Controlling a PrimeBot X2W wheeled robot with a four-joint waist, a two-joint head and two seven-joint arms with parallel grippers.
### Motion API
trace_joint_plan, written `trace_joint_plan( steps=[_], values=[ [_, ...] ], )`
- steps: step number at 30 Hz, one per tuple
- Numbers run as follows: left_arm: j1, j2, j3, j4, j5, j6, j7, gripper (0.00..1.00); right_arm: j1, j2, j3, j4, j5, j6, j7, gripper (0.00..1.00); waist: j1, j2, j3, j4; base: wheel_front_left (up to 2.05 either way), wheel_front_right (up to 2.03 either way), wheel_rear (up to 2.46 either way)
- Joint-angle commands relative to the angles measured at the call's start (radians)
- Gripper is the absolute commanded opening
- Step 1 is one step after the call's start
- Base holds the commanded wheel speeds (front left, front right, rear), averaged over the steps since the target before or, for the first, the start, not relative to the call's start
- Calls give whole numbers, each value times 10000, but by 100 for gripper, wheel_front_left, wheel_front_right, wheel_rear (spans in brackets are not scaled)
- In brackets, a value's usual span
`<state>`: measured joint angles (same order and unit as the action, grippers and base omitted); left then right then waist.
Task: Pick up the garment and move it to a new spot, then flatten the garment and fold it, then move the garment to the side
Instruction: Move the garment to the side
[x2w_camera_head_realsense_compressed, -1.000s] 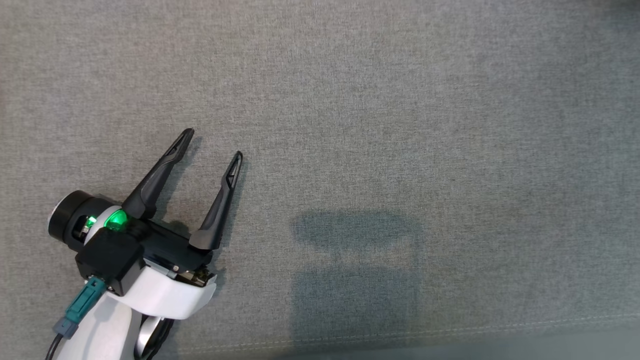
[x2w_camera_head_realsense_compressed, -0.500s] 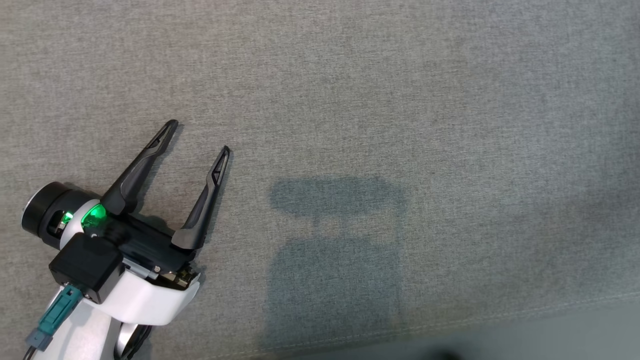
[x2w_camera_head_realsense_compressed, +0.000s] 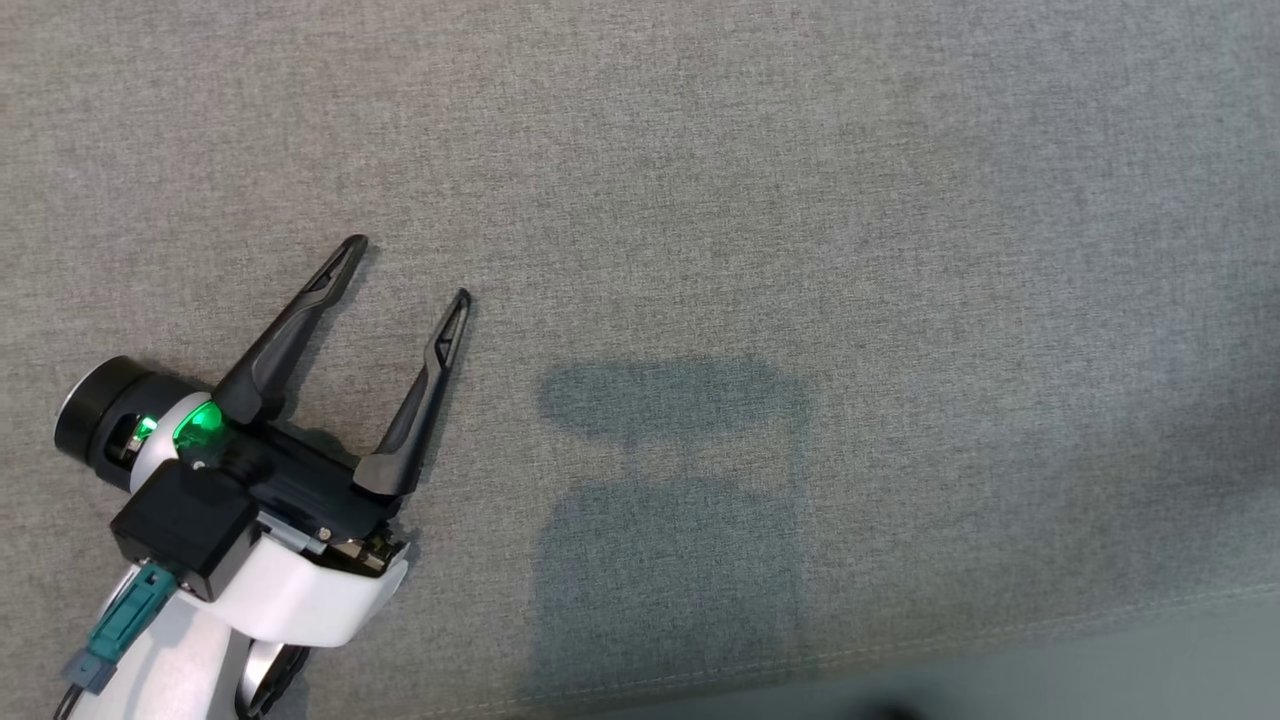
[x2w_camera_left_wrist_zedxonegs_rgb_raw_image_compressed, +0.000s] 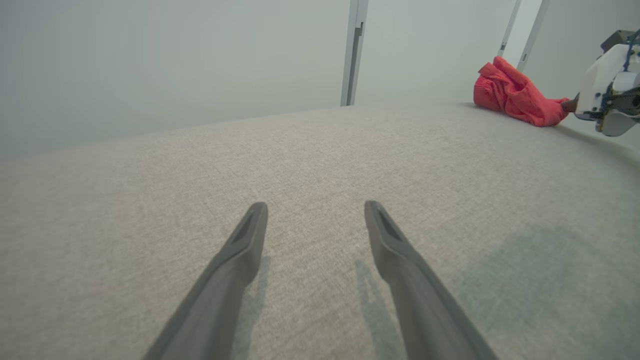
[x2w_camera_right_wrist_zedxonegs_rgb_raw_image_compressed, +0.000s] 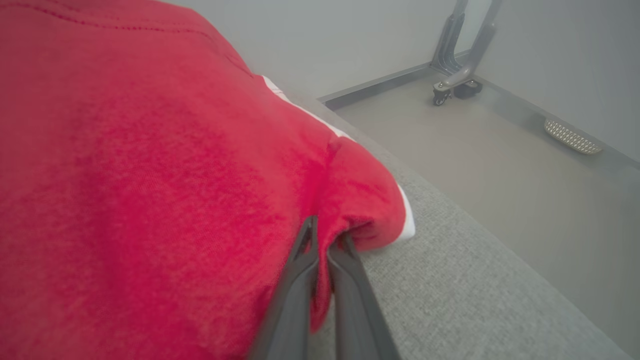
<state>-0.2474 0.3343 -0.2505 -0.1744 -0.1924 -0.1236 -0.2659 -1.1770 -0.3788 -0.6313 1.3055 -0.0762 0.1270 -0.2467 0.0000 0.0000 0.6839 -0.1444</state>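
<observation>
The garment (x2w_camera_right_wrist_zedxonegs_rgb_raw_image_compressed: 150, 190) is red with a white trim and lies bunched near the edge of the grey fabric surface (x2w_camera_right_wrist_zedxonegs_rgb_raw_image_compressed: 450, 280). My right gripper (x2w_camera_right_wrist_zedxonegs_rgb_raw_image_compressed: 325, 240) is shut on a fold of it. In the left wrist view the same garment (x2w_camera_left_wrist_zedxonegs_rgb_raw_image_compressed: 515, 92) sits far off at the upper right, with my right arm's white wrist (x2w_camera_left_wrist_zedxonegs_rgb_raw_image_compressed: 607, 90) beside it. My left gripper (x2w_camera_head_realsense_compressed: 408, 270) hovers open over bare grey fabric (x2w_camera_head_realsense_compressed: 800, 200) at the lower left of the head view, nothing between its fingers (x2w_camera_left_wrist_zedxonegs_rgb_raw_image_compressed: 247, 240).
The surface's front seam and edge (x2w_camera_head_realsense_compressed: 900, 655) run along the bottom of the head view. Beyond the edge by the garment lies a pale floor (x2w_camera_right_wrist_zedxonegs_rgb_raw_image_compressed: 500, 160) with a wheeled stand base (x2w_camera_right_wrist_zedxonegs_rgb_raw_image_compressed: 452, 85) and a small perforated object (x2w_camera_right_wrist_zedxonegs_rgb_raw_image_compressed: 572, 137) near the wall.
The head camera shifted, sliding the surface and shadow up and left. My left gripper stays open, drifting slightly in the picture.
</observation>
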Motion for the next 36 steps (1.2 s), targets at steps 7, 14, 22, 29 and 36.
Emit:
trace_joint_plan(
  steps=[7, 14, 22, 29, 36],
  values=[
    [-108, 41, 279, 99, 22, -60, 41, 100, 475, 712, -2247, -1710, -2446, 37, 667, 100, 0, 0, -101, 26, 0, 0, 0],
    [-37, -448, 378, 537, -33, -33, 41, 100, 1115, 2178, -4405, -3798, -5047, 37, 1115, 100, 0, 0, -913, 47, 0, 0, 0],
    [229, -1192, 619, 1344, 136, 129, 41, 100, 1837, 3077, -4528, -4089, -5785, 37, 261, 100, 0, 0, -2498, 212, 0, 0, 0],
    [674, -1746, 879, 2091, 166, 326, 41, 100, 2510, 3245, -3689, -3543, -5822, 37, -130, 100, 0, 0, -3831, 598, 0, 0, 0],
    [1036, -2146, 1065, 2771, 91, 521, 41, 100, 3348, 3280, -1536, -3919, -4297, 37, -147, 100, 0, 0, -4881, 1117, 0, 0, 0]
  ],
)
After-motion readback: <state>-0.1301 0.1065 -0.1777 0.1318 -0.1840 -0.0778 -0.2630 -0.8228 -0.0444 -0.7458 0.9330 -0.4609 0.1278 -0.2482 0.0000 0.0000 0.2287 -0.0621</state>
